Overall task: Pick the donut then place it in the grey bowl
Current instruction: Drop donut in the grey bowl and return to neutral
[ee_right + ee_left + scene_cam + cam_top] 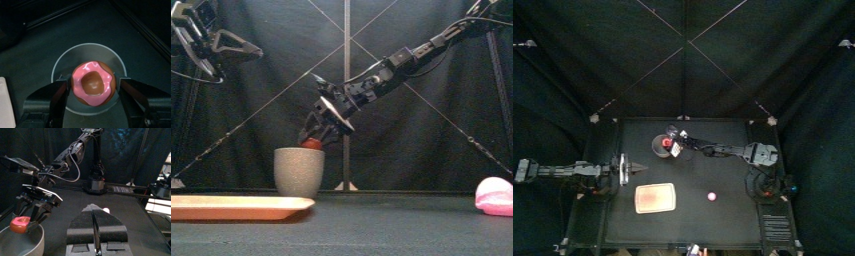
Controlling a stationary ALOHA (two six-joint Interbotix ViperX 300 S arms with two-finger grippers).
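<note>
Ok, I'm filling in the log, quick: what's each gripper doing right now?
Left gripper: shut, holding nothing, parked at the left side.
Right gripper: shut on the donut, above the grey bowl.

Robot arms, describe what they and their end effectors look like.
Both are black and jointed. The right arm carries looping black cables. The right end effector has dark jaws under a pale cross-plate; the left end effector has two broad black jaws.

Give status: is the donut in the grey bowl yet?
Pick done: the right gripper is shut on the donut, off the table. In hand: it holds the donut over the grey bowl, about at its rim. To do: lower and release; not yet released. The left gripper rests at the table's left.
</note>
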